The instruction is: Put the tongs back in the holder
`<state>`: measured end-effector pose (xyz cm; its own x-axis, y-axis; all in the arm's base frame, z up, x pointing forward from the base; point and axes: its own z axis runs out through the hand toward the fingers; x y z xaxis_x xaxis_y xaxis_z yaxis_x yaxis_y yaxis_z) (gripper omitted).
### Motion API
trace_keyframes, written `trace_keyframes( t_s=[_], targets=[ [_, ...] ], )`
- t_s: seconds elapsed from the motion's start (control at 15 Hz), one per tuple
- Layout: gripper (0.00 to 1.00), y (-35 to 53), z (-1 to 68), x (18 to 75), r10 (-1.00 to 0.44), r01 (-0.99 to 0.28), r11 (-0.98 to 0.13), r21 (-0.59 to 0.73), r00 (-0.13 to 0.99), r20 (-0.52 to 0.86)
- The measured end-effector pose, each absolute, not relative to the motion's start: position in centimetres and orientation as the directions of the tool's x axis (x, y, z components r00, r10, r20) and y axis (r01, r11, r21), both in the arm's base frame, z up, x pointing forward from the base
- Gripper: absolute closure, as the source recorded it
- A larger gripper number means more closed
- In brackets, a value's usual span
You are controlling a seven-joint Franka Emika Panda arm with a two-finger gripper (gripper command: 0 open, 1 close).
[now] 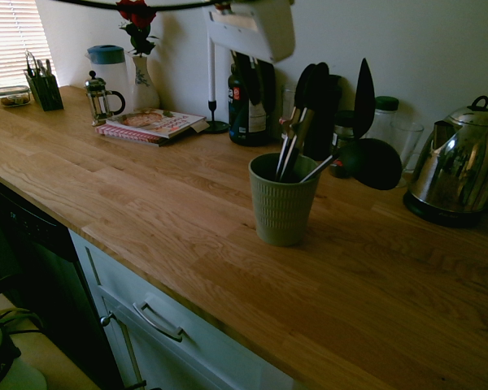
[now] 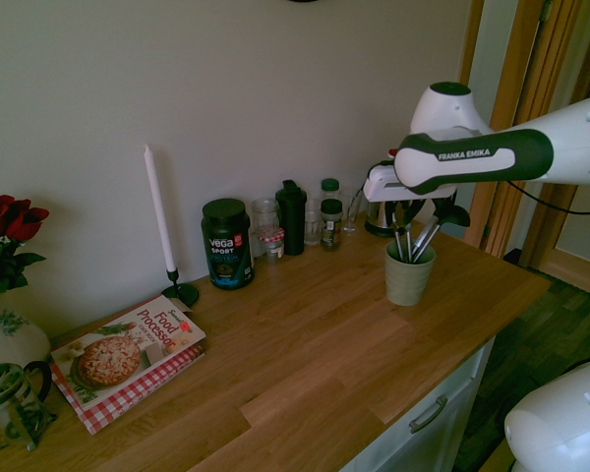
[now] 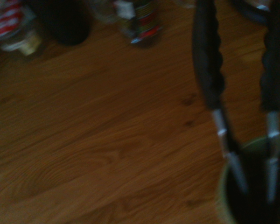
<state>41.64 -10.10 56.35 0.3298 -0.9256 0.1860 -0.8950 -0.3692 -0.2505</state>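
Silvery metal arms, black tips up: one pair of tongs (image 1: 302, 122) stands inside the one green holder (image 1: 281, 207) on the wooden surface (image 1: 187, 227), sharing it with one black ladle (image 1: 366, 146). Judged stiff, light, smooth, likely slippery; best pinched across both arms just under the tips. Holder looks tippable if nudged. Fingers: arm (image 2: 492, 152) hangs above the holder, fingers hidden; cannot tell whether apart or together.

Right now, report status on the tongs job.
End effector out of clear view, state unconfirmed. Tongs standing in the green holder, black tips up. Black ladle shares the cup. Nothing in the way.
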Motion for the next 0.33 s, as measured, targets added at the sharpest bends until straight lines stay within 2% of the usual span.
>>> trace_keyframes(
  t_s=[0.33],
  targets=[
    [0.0, -0.4, 51.7, 44.1, -0.807, -0.794, -0.589, -0.15, 0.588, 0.056]
  ],
)
